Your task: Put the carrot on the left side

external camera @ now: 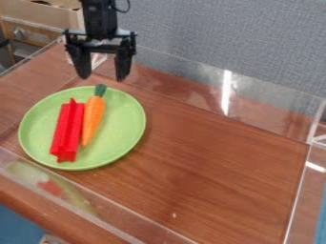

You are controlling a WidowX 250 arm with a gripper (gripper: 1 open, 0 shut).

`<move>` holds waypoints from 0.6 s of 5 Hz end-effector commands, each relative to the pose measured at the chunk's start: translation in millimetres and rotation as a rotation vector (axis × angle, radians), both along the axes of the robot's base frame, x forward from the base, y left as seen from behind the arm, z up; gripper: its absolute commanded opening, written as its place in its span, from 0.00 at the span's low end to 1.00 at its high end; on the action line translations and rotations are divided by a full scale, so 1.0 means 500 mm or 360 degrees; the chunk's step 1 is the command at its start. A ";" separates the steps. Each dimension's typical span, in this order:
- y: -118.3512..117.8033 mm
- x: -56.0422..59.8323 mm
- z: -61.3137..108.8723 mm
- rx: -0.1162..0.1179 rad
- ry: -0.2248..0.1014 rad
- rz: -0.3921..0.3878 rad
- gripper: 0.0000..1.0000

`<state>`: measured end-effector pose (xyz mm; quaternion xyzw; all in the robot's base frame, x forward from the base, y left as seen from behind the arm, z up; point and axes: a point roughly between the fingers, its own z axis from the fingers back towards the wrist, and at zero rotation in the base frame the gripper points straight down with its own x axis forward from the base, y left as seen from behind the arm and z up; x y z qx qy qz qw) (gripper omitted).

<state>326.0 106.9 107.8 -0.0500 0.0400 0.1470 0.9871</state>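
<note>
The carrot (pixel 93 115) is orange with a small green top and lies lengthwise on the green plate (pixel 121 133), right beside the red grooved bar (pixel 67 128), on the bar's right. My gripper (pixel 103 72) hangs above the plate's far edge, pointing straight down. Its two black fingers (pixel 124 65) stand wide apart with nothing between them. The carrot rests on the plate, free of the gripper.
A clear plastic wall (pixel 230 91) rings the wooden tabletop (pixel 216 162). The plate sits at the left end. Cardboard boxes (pixel 32 19) stand behind the wall at the far left. A grey fabric panel (pixel 230 33) forms the backdrop.
</note>
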 end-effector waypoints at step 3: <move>0.074 -0.004 0.160 0.0111 -0.0258 -0.0377 1.00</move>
